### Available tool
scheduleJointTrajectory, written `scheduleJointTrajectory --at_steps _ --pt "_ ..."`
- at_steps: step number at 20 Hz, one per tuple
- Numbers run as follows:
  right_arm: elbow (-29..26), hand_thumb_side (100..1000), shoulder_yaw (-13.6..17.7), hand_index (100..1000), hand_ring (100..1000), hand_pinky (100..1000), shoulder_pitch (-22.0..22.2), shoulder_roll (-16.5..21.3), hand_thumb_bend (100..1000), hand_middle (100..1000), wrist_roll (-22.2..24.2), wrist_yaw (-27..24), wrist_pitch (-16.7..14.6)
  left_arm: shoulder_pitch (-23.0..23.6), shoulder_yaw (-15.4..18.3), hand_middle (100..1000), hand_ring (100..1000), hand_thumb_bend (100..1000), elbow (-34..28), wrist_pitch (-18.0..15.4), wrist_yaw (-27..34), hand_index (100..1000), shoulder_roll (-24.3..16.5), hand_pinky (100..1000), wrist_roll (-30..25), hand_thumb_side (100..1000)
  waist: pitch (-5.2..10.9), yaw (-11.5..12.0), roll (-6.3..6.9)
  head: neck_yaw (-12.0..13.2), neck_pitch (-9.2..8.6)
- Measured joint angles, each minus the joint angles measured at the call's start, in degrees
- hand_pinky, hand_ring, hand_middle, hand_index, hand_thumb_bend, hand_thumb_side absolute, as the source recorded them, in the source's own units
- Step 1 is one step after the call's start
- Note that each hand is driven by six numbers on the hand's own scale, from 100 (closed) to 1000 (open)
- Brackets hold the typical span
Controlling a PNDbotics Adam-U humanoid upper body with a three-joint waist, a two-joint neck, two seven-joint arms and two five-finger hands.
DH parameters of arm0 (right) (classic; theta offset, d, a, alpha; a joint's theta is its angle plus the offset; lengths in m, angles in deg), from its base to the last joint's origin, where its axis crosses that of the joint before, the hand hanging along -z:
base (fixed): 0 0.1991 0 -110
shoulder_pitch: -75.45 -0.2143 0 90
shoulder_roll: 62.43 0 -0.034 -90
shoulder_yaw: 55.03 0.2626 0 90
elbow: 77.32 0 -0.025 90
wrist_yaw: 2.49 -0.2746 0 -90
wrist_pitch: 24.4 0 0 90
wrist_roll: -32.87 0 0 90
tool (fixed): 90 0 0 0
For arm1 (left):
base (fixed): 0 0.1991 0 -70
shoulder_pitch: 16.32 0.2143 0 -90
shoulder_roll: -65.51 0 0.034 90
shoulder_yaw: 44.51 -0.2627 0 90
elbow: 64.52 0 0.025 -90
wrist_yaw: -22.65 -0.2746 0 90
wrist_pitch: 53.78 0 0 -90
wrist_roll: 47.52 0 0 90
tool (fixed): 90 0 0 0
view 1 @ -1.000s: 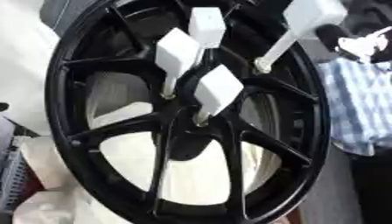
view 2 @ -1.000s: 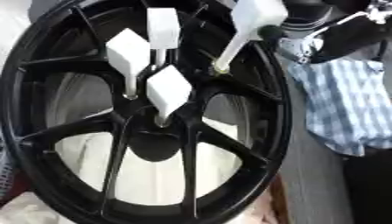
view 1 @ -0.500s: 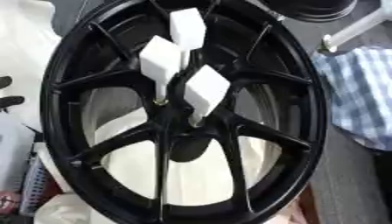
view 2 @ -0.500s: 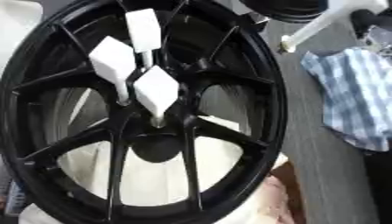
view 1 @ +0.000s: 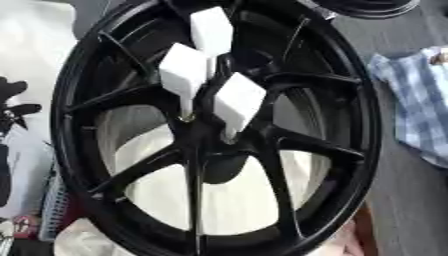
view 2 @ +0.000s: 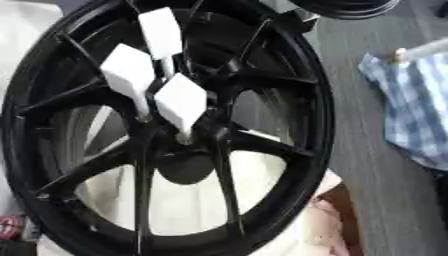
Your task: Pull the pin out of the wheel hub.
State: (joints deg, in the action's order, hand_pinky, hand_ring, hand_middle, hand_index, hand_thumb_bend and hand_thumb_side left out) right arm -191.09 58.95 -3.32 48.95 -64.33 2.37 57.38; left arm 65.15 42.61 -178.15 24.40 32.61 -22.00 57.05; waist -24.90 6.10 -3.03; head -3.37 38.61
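Left hand (view 1: 12,102) — beside wheel hub (view 1: 214,130)

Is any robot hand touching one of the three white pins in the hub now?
Apart. In the left eye view the three white pins stand in the hub alone; no hand is near them.

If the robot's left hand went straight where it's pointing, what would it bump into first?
Probably the wheel's black rim: the left hand, at the view's left edge, points right toward it, though depth is unclear.
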Motion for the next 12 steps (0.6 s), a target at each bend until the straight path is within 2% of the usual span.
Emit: scheduleJointTrajectory --at_steps 2,4,6,9,10,11,12 --pt "0.0 198 0.0 462 645 826 1.3 -4.4 100 330 -2.0 4.4 1.2 0.0 0.1 611 782 102 0.0 0.0 0.0 723 0.1 662 0.1 794 -0.02 0.1 0.08 0.1 -0.16" --pt "0.0 198 0.0 515 672 836 2.3 -8.4 100 379 -3.7 7.9 3.1 0.0 0.3 611 782 104 0.0 0.0 0.0 723 0.5 663 0.3 793 -0.02 0.1 0.07 0.2 -0.41" --pt "0.0 198 0.1 627 720 860 3.1 -11.7 100 484 -5.3 10.8 5.4 0.0 0.3 611 782 106 0.0 0.0 0.0 723 0.5 663 0.3 793 -0.02 -0.1 0.06 0.3 -0.49" --pt "0.0 200 0.7 811 840 924 4.3 -15.6 100 749 -6.8 13.6 8.5 0.0 0.3 612 783 110 0.0 0.1 0.0 723 0.5 663 0.4 795 0.01 -0.5 -0.05 0.5 -0.7" --pt "0.0 200 0.9 822 856 932 4.6 -16.6 100 772 -7.0 14.2 9.3 0.0 0.3 612 783 110 0.0 0.1 0.0 723 0.5 663 0.4 795 0.02 -0.7 -0.11 0.6 -0.89" --pt "0.0 177 1.0 856 911 963 4.9 -17.5 100 845 -7.0 14.6 9.9 0.0 0.3 612 783 111 0.0 0.1 0.0 723 0.5 664 0.4 795 0.03 -0.8 -0.21 0.8 -0.98" --pt "0.0 207 1.1 861 924 971 5.1 -18.3 100 856 -7.0 14.9 10.7 0.0 0.3 612 783 112 0.0 0.2 0.0 723 0.5 664 0.4 795 0.07 -0.9 -0.28 0.9 -1.02"
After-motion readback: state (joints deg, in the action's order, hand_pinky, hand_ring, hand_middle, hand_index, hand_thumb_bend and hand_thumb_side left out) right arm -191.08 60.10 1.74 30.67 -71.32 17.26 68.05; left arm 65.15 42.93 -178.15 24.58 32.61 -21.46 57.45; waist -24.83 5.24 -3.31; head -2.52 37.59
